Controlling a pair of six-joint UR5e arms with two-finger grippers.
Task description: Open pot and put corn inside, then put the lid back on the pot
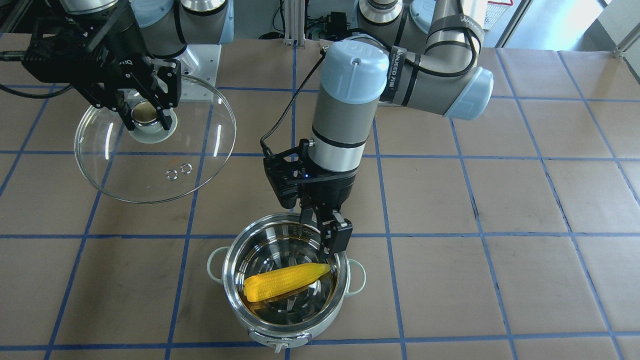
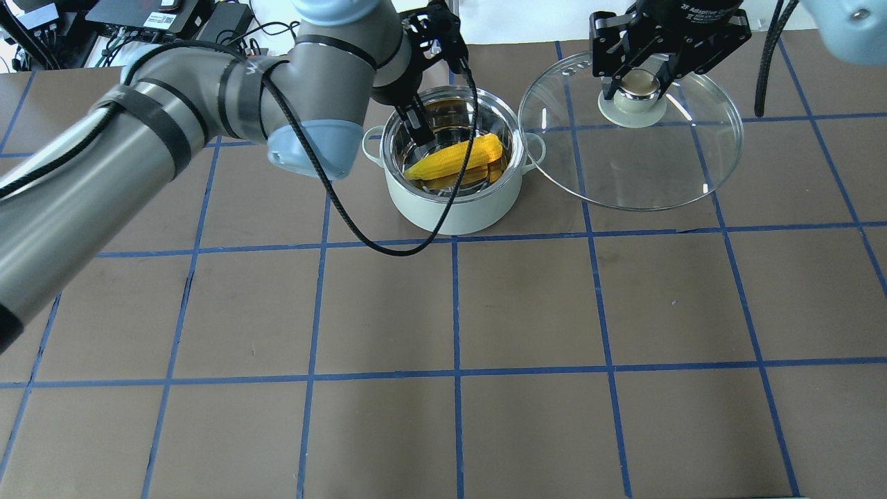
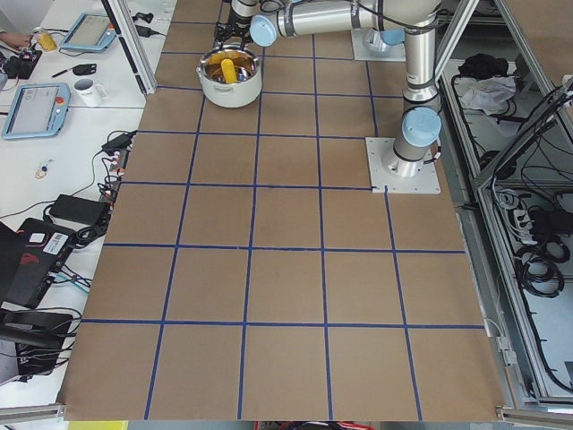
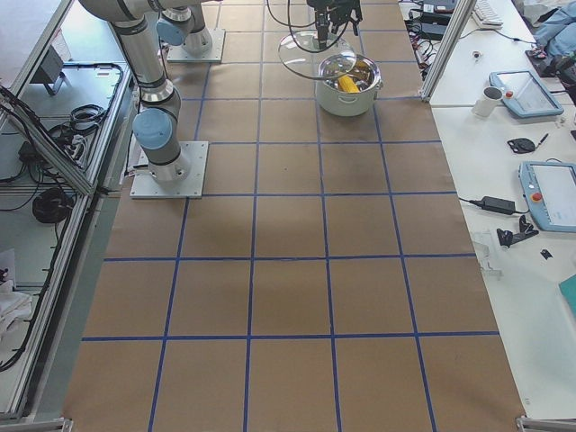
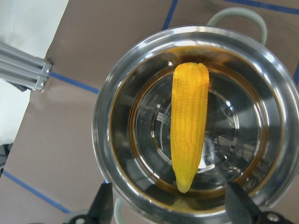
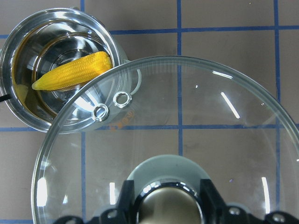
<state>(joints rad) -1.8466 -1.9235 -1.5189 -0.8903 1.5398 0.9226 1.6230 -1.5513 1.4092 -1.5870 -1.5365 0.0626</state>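
Note:
The pot stands open on the table; its pale green wall shows in the overhead view. The yellow corn lies inside it on the steel bottom, also seen in the overhead view and in the left wrist view. My left gripper is open and empty just above the pot's rim, over the corn's tapered end. My right gripper is shut on the knob of the glass lid and holds it up beside the pot. In the right wrist view the lid's edge overlaps the pot's rim.
The table is brown with a blue tape grid. A metal base plate carries an arm mount at the robot's side. Side benches hold tablets and a mug beyond the table's far edge. Cables lie past the table's back edge.

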